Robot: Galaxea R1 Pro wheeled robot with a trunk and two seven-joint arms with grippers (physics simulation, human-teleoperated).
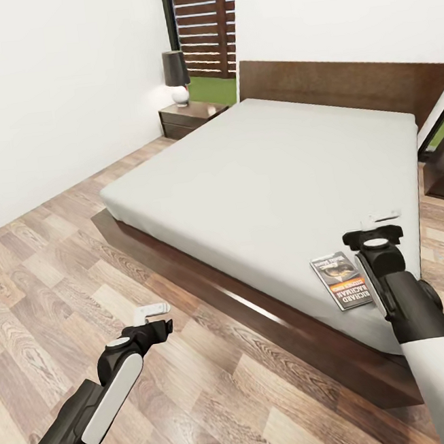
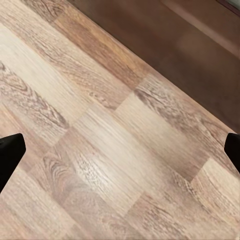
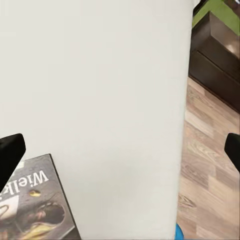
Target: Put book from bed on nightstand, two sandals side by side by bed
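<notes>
Bedside, book on mattress, both pincers spread wide and holding nothing.

Head view: we see the book (image 1: 341, 280) flat on the bed (image 1: 264, 169) near its foot corner, our right pincer (image 1: 379, 220) hovering just beside it over the mattress; left pincer (image 1: 153, 312) hangs above the plank floor (image 1: 42, 268); a nightstand (image 1: 190, 118) with a lamp (image 1: 177, 76) stands by the headboard. Left wrist: fingertips (image 2: 10, 155) far apart over floor beside the bed frame (image 2: 175, 45). Right wrist: fingertips (image 3: 10, 155) apart over mattress, the book's (image 3: 35, 210) cover at the edge, the other nightstand (image 3: 217, 60) beyond, a blue sliver (image 3: 179, 232) on the floor.
</notes>
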